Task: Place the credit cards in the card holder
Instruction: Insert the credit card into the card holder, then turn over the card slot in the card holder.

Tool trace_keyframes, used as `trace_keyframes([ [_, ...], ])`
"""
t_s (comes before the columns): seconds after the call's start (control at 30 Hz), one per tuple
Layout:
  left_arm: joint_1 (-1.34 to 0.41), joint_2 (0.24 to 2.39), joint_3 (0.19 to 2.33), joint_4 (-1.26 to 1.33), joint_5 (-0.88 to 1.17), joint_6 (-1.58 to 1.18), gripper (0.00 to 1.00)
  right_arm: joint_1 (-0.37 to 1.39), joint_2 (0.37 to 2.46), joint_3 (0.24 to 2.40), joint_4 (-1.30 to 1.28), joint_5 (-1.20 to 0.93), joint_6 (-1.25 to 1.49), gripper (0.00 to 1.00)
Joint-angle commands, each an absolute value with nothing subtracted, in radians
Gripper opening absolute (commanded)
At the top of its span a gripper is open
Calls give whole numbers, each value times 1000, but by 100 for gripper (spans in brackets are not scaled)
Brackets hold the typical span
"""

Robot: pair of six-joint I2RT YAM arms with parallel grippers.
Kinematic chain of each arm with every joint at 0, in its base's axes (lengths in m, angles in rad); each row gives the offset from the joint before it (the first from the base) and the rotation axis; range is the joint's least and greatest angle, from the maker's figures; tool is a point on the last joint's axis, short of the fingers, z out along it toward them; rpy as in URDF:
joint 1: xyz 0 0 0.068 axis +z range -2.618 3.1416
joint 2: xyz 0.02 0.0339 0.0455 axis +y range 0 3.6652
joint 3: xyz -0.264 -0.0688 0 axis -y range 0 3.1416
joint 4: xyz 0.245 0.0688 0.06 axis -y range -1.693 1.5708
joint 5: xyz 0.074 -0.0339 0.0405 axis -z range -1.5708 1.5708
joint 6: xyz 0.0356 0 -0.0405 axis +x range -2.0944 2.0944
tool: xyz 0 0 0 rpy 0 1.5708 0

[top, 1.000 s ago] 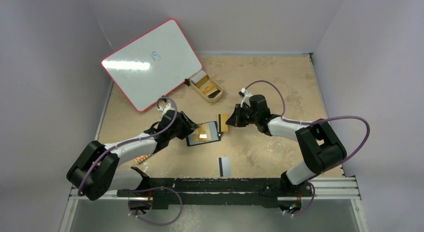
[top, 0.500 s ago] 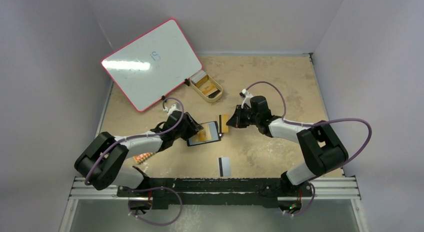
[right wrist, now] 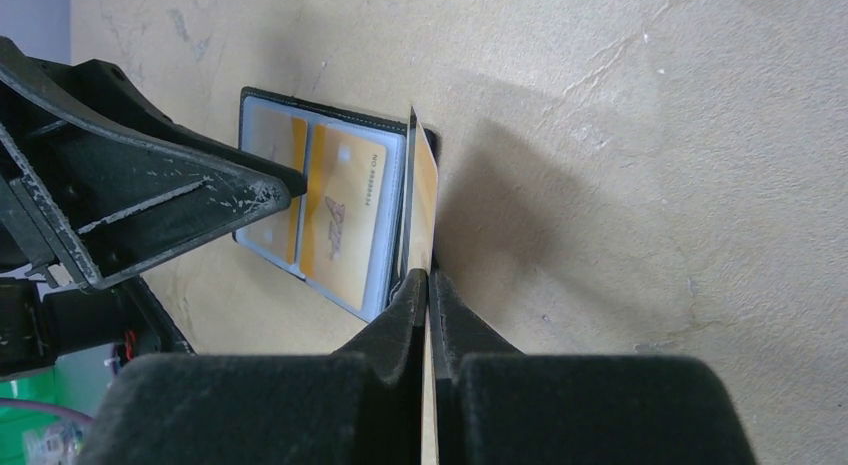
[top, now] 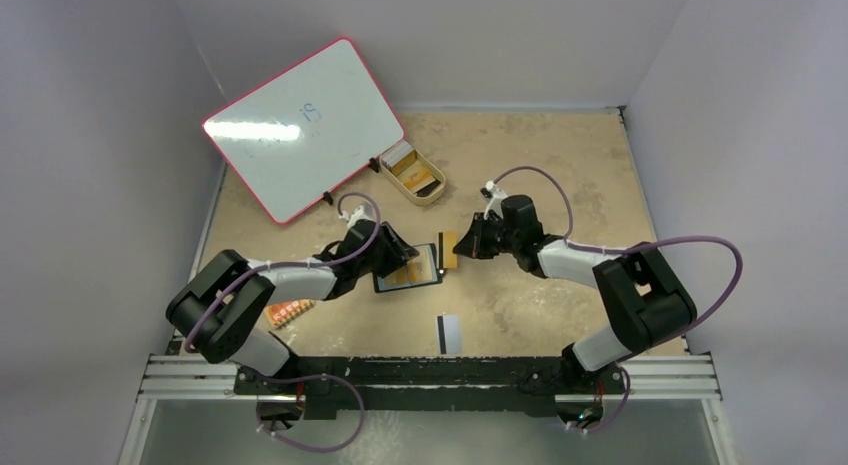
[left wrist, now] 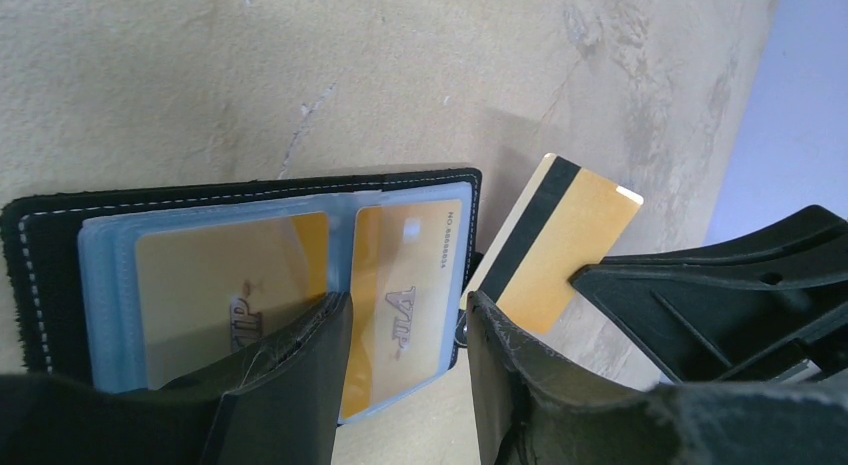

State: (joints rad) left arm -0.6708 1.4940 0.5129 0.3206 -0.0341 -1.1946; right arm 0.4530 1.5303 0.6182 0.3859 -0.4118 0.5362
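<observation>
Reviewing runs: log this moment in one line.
right gripper: shut on gold card | left gripper: open, on card holder | grey card: loose

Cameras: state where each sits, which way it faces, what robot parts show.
Top external: above, behind; looks down at table; both arms show.
Left wrist: on left arm, faces card holder past open left gripper.
Right wrist: on right arm, looks along right gripper pinching gold card.
Shared: all show card holder and gold card.
</observation>
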Motion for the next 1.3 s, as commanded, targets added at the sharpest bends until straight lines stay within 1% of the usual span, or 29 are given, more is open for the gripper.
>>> trace_keyframes([
  [0.0,-690,1511,561,386,-27,-1225,45,454,1502,595,427,-431,555,0],
  [0.17,-723,1531,566,452,-1,-1265,45,459,1505,590,431,-428,561,0],
  [0.3,-731,1515,578,406,2,-1265,45,459,1504,591,427,-423,564,0],
  [0.4,-729,1457,590,290,-42,-1236,46,459,1496,598,410,-417,558,0],
  [0.6,-724,1313,656,-59,-214,-1116,50,459,1447,612,354,-418,537,0],
  [0.8,-669,1205,634,-209,-284,-1076,55,459,1392,621,296,-439,532,0],
  [0.97,-619,1193,575,-164,-234,-1081,59,459,1385,631,290,-442,530,0],
  [1.27,-617,1254,522,12,-147,-1097,60,459,1402,628,307,-442,531,0],
])
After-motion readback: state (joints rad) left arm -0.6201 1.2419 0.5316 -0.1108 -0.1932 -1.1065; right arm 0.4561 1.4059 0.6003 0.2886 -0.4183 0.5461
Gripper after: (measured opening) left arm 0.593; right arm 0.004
